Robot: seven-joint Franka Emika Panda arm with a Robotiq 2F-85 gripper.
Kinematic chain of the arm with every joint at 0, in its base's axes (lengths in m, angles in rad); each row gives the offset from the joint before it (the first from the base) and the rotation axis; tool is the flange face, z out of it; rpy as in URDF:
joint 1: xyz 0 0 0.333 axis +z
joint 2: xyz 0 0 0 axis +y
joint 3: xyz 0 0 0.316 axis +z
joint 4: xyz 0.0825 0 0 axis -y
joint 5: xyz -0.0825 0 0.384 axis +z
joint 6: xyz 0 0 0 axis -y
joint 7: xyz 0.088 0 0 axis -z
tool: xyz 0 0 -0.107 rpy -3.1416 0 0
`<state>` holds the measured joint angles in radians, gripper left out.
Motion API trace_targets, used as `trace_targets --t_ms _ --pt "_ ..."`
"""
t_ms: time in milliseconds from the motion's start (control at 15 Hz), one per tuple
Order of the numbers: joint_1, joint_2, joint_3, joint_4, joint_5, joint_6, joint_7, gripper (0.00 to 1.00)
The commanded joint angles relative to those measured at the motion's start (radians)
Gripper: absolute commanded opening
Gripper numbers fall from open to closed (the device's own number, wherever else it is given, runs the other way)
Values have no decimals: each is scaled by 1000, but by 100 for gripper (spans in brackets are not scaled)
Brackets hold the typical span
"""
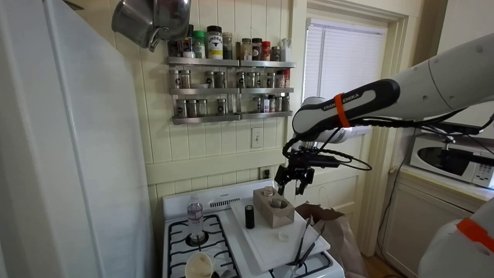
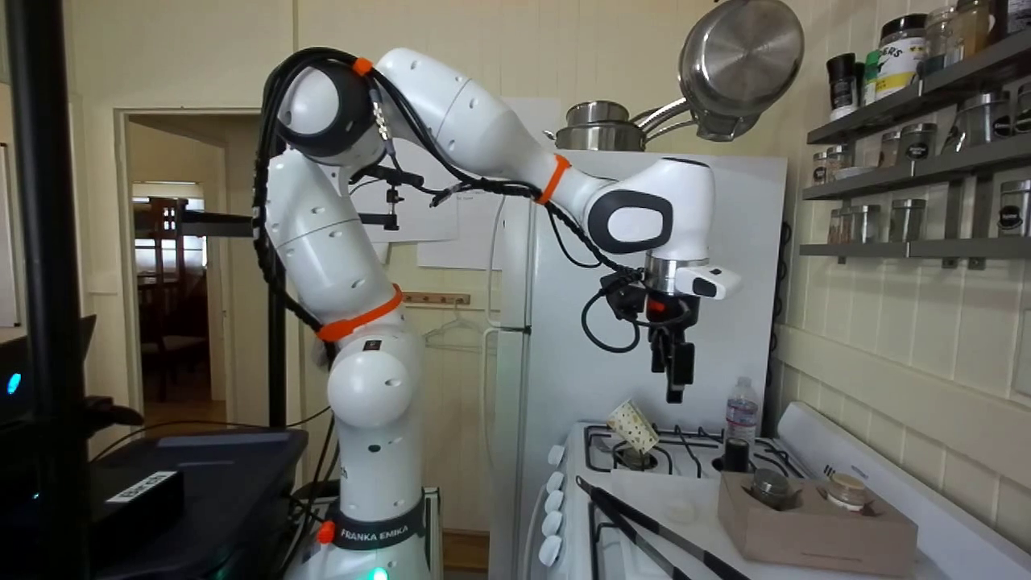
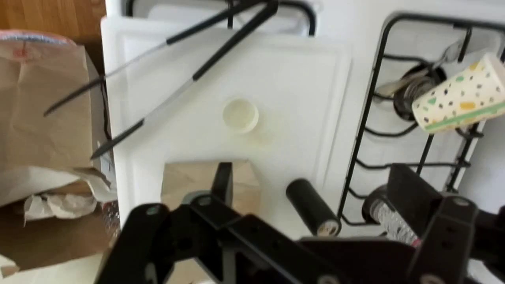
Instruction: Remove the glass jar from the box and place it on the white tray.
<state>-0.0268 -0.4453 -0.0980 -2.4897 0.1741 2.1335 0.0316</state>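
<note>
The tan box [image 1: 283, 220] stands on the white tray [image 1: 266, 255] over the stove; both also show in an exterior view, the box [image 2: 813, 532] near the right. The glass jar with the dark top [image 1: 276, 202] sits in one opening of the box, and its lid shows in an exterior view [image 2: 771, 483]. A second jar with a paler top [image 2: 847, 490] sits in the other opening. My gripper [image 1: 290, 190] is open and empty, above the tray. In the wrist view my gripper [image 3: 313, 171] has its left finger over the box [image 3: 246, 177], mostly hiding the jar.
A black cylinder [image 3: 309, 203] stands on the tray beside the box. Black tongs [image 3: 221, 55] lie across the tray, near a small pale round cup or lid [image 3: 240, 115]. A water bottle [image 1: 195, 218] and a spotted paper cup [image 3: 461, 96] are on the burners. A paper bag [image 1: 341, 235] stands beside the stove.
</note>
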Motion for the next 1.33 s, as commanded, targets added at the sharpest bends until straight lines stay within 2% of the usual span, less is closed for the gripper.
trace_targets --t_ms 0,133,333,600,1267 --pt "-16 91 16 8 -1 257 0 100" --pt "-15 153 18 23 -4 362 17 100" --pt "-41 237 32 59 -71 412 59 100" --pt "-68 350 18 138 -116 350 106 100" --pt "-72 512 -1 262 -51 282 129 92"
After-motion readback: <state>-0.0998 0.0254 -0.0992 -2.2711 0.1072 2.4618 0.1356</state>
